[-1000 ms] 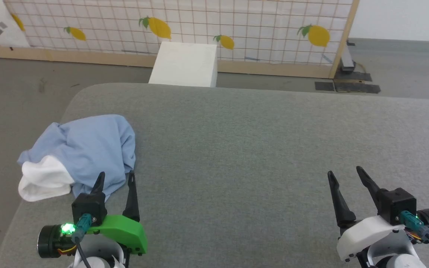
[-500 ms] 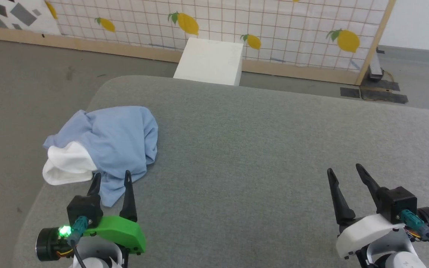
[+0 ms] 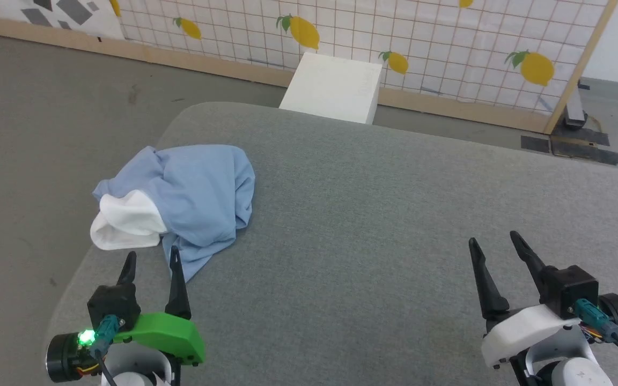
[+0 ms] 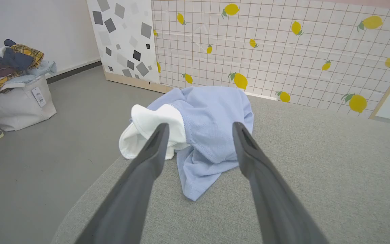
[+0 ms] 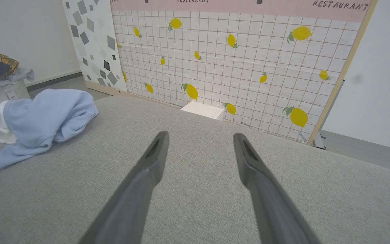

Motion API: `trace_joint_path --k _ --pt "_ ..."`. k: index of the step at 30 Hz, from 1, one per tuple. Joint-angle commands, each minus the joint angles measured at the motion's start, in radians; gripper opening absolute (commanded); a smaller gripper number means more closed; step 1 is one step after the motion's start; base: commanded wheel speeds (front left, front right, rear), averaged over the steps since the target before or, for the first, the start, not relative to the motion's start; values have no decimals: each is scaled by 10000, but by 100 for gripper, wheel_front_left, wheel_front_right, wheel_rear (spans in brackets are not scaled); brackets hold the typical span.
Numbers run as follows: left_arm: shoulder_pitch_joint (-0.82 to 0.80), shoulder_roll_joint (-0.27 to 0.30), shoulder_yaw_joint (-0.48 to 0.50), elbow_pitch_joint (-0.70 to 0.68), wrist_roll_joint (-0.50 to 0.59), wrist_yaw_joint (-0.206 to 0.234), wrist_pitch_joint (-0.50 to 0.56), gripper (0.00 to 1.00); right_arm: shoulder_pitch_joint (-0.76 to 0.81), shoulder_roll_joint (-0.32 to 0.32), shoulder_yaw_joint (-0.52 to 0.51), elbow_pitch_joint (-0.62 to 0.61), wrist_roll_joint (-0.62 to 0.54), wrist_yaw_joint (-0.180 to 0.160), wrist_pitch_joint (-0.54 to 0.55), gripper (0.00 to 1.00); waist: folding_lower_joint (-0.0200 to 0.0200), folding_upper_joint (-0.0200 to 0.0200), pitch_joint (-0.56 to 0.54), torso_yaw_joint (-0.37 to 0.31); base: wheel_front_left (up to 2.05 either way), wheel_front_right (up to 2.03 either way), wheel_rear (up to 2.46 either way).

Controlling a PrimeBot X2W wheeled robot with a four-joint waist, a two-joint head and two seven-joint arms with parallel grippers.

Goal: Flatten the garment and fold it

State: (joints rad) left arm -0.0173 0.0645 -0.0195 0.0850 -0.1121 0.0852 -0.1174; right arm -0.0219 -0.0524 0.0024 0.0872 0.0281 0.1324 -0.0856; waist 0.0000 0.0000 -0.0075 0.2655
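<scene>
The garment (image 3: 191, 193) is a light blue shirt lying crumpled in a heap near the left edge of the grey padded surface (image 3: 384, 225), with a white part showing at its left side. My left gripper (image 3: 151, 257) stands open just short of the heap's near tip, touching nothing. In the left wrist view the garment (image 4: 208, 125) sits straight ahead between the open left gripper (image 4: 200, 127) fingers. My right gripper (image 3: 491, 241) is open at the lower right, far from the cloth. From the right wrist the garment (image 5: 42, 118) shows at far left, and the right gripper (image 5: 200, 135) points over bare surface.
A white box (image 3: 336, 88) stands on the floor beyond the surface, before a lemon-patterned screen (image 3: 395, 37). A bag heaped with clothes (image 4: 8, 88) sits on the floor to the left. The surface's rounded left edge (image 3: 89, 257) drops to grey floor.
The head camera has swung left, so the whole picture shifts right. My left gripper has drawn back slightly from the garment's near tip. The right gripper has also moved; the garment has not moved.
</scene>
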Motion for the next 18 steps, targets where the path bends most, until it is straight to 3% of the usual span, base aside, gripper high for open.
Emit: trace_joint_path --k 1,18 --pt "-96 72 16 58 -138 77 -104 100 -163 10 15 67 93 -8 -106 100 0 0 20 119 0 0 0" --pt "-123 30 76 189 -362 192 -450 100 -315 13 44 237 173 -11 -323 100 0 0 71 911 0 0 0"
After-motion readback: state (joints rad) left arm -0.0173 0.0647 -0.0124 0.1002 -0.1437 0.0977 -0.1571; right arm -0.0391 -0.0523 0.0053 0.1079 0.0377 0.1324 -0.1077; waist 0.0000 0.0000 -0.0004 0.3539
